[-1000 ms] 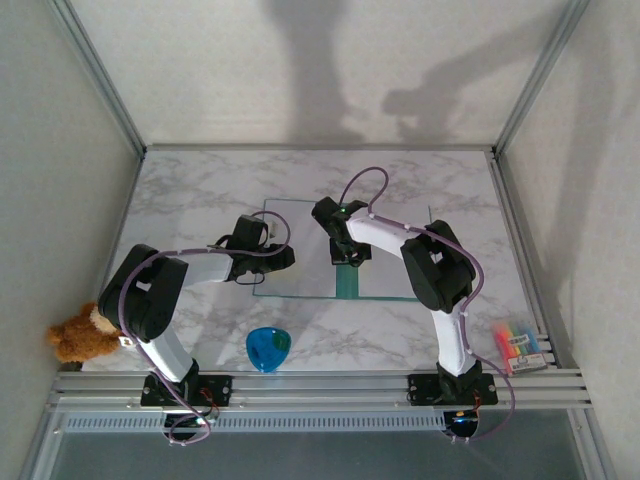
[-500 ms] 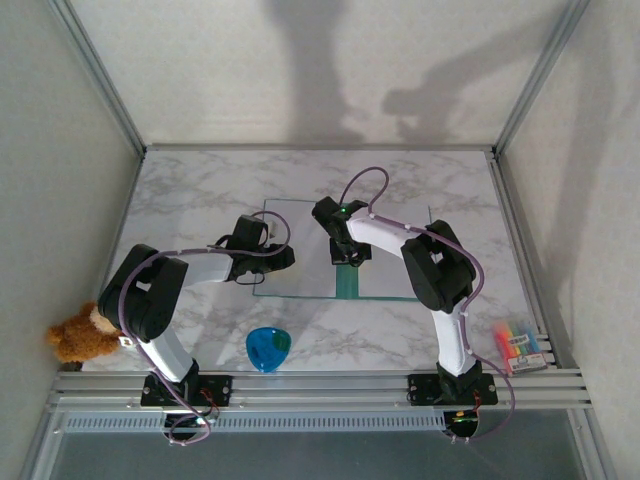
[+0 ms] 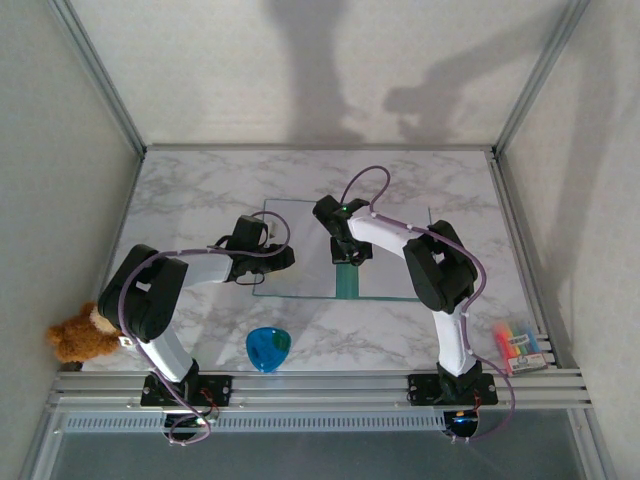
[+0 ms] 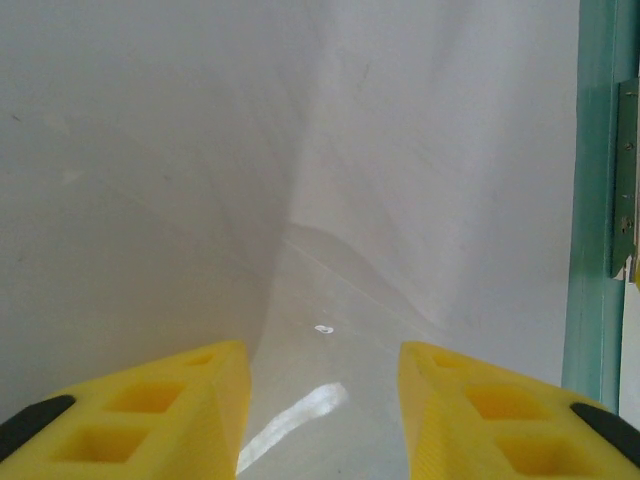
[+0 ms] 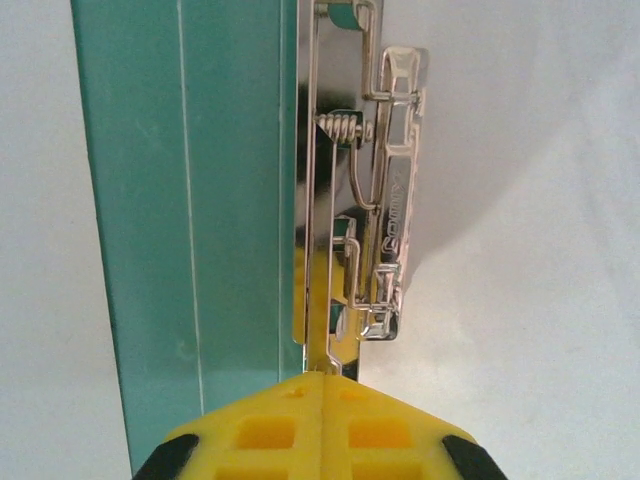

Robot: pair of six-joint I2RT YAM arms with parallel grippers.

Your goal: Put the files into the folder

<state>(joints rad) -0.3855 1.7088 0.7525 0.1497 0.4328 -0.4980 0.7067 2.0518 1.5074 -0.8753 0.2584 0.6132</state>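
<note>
Right gripper, closed tight, meets the folder at its metal clip, embossed lettering unreadable; left gripper spread over files.

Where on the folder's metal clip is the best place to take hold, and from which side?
Probably the raised wire lever: it stands proud of the flat plate, which lies flush by the teal spine and gives no hold. Come from above on the pale side, fingers across the lever. The right gripper, shut, sits at the plate's near end.
</note>
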